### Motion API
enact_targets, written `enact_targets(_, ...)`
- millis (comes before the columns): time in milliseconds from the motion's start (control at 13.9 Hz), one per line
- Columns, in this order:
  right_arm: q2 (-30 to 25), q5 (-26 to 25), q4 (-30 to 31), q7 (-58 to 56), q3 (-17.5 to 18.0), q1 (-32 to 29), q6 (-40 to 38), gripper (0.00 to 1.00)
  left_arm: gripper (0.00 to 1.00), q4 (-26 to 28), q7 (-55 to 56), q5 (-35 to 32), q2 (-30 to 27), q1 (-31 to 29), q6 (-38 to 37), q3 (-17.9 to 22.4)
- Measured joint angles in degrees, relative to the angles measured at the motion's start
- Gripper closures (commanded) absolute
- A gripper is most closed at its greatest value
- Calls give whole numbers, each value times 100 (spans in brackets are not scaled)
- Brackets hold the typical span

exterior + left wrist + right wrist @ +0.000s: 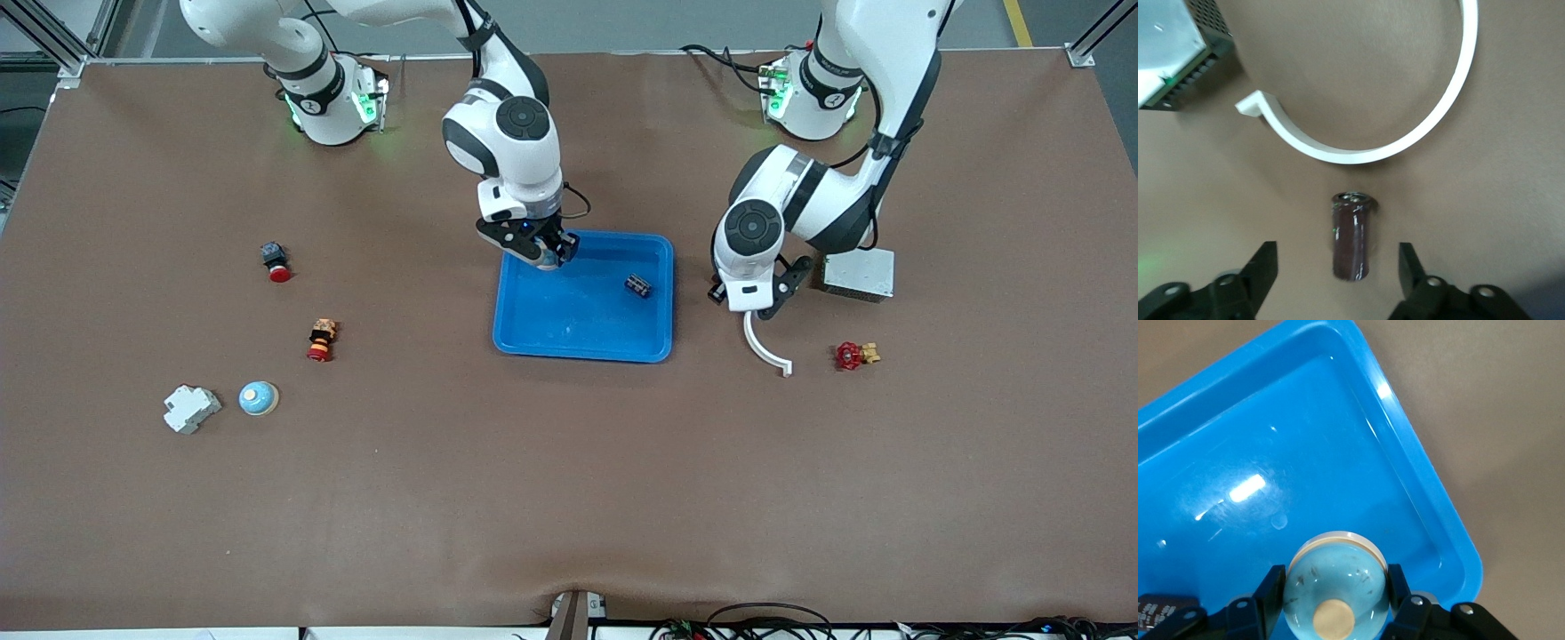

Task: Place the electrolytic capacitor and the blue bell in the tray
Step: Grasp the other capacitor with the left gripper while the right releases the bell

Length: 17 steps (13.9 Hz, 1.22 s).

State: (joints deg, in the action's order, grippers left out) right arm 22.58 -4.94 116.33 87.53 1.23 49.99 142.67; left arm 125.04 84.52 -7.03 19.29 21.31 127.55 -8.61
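A dark brown electrolytic capacitor lies on the brown table next to a white curved strip. My left gripper is low over it and open, one finger on each side, neither touching. In the front view this gripper is beside the blue tray at the left arm's end, and it hides the capacitor. My right gripper is shut on a light blue bell with a cream button, over a corner of the tray. A small dark part lies in the tray.
A grey metal box and a red valve lie near the left gripper. Toward the right arm's end are two red push buttons, a white breaker and a second blue bell.
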Motion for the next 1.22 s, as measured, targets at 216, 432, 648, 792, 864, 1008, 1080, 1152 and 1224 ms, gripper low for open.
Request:
enact_targets(216,105,-121,-32,0,-4,-33,2,100,31,49,17,-11,192,-104,318,5)
enact_targets(432,352,-197,-168,1,-5,-72,29,100,56,143,95,-107,348,-133,638,5)
enact_targets(648,583,-199,-290,2,-5,-78,218,100,100,155,364,-129,448,-110,829,-10)
enact_targets(792,701,-199,-308,49,-5,-81,366,100,100,132,395,-135,427,-96,834,-15)
enact_targets(864,759,-199,-320,91,-5,-81,454,100,100,120,403,-135,399,-79,834,-16)
enact_targets(1008,855,-199,-333,114,-5,-84,534,100,100,42,431,-136,237,-32,748,-18)
enact_targets(1080,893,-199,-349,121,-7,-85,536,100,100,-66,438,-136,116,-18,587,-23)
enact_targets(1152,934,-199,-373,129,-12,-86,536,100,100,-225,468,-136,4,-14,373,-33)
enact_targets(1224,982,-199,-404,135,-18,-86,536,100,100,-414,586,-136,-79,-13,169,-42)
